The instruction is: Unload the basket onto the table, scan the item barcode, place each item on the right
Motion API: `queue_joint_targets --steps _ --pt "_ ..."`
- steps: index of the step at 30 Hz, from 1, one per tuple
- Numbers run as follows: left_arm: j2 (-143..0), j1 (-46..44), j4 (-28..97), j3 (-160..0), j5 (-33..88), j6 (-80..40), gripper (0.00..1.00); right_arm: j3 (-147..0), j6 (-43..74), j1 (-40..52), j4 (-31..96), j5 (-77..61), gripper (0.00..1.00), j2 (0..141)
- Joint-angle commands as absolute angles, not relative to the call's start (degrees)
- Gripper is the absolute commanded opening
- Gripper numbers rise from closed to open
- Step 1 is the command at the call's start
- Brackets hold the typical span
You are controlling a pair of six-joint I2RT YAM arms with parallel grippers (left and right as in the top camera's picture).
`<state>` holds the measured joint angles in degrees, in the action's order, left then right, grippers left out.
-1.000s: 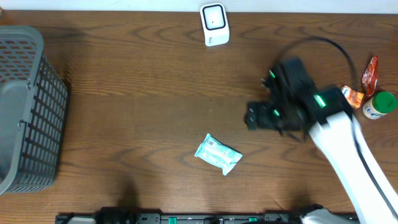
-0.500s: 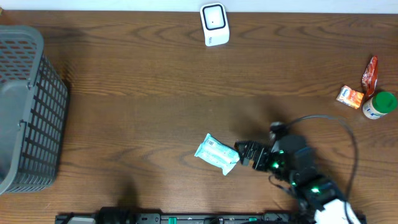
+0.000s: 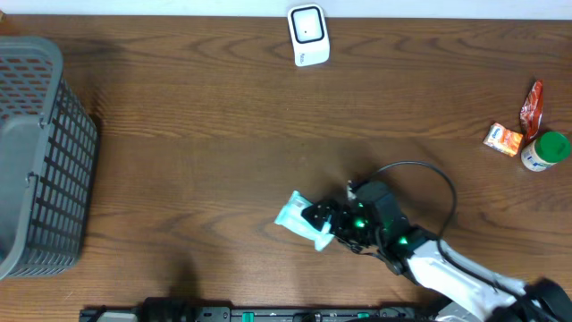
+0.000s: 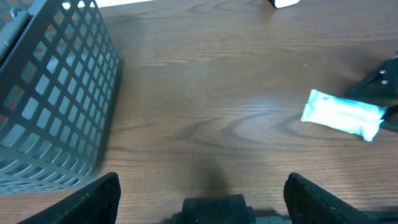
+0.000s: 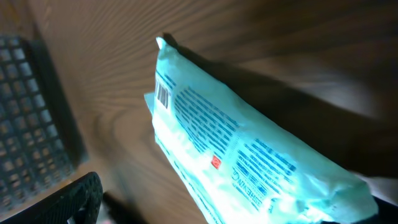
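Clearly the right gripper (image 3: 317, 222) has its fingers apart around the near end of the pale teal plastic packet (image 3: 293, 213). In the right wrist view one dark finger (image 5: 78, 196) stands clear of the wrapper, while the other is lost in blur and shadow. A small barcode (image 5: 163, 96) shows at one corner of the packet's printed face. The packet lies flat on the brown wood-grain table (image 3: 197, 116), near the front edge and right of centre.

The left gripper (image 4: 202, 183) also has its fingers spread wide with nothing between them, high over the table's front left.

A grey plastic mesh basket (image 3: 40, 152) sits at the left edge, partly cut off. A white box-shaped scanner (image 3: 308, 36) stands at the back. At the far right a white bottle with a green cap (image 3: 545, 150), a small orange box (image 3: 505, 139) and a red sachet (image 3: 532, 103) cluster together.

From overhead the gripper covers the packet's right end.
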<state>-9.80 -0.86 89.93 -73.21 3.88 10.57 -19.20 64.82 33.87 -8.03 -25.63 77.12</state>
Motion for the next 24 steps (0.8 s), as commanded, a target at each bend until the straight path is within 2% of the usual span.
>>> queue_joint_targets --steps 1,2,4,5,10,14,18,24 --pt "-9.69 -1.10 89.97 -73.34 3.38 11.11 0.84 -14.98 70.85 35.73 -5.91 -24.58 0.84 85.12" --pt "-9.69 -1.10 89.97 -73.34 3.38 11.11 0.84 -14.98 71.42 35.70 -6.07 -24.60 0.66 85.82" --pt "-9.69 -1.10 89.97 -73.34 3.38 11.11 0.84 -14.98 71.77 35.46 -6.57 -24.45 0.09 85.89" --pt "-9.69 -1.10 89.97 -73.34 3.38 11.11 0.84 -14.98 71.72 35.44 -6.90 -24.03 0.01 85.34" --pt "-9.69 -1.10 89.97 -73.34 3.38 11.11 0.84 -15.07 67.40 35.42 -6.94 -20.18 0.01 79.70" --pt "-9.69 -1.10 89.97 -73.34 3.38 11.11 0.84 -17.34 58.94 33.98 -6.92 -19.90 0.02 70.19" --pt "-9.69 -1.10 90.00 -73.34 3.38 11.11 0.84 -22.52 53.41 32.01 -6.63 -25.89 0.02 59.35" --pt "-9.69 -1.10 89.97 -73.34 3.38 11.11 0.84 -31.44 51.77 30.17 -0.05 -34.74 0.02 48.01"
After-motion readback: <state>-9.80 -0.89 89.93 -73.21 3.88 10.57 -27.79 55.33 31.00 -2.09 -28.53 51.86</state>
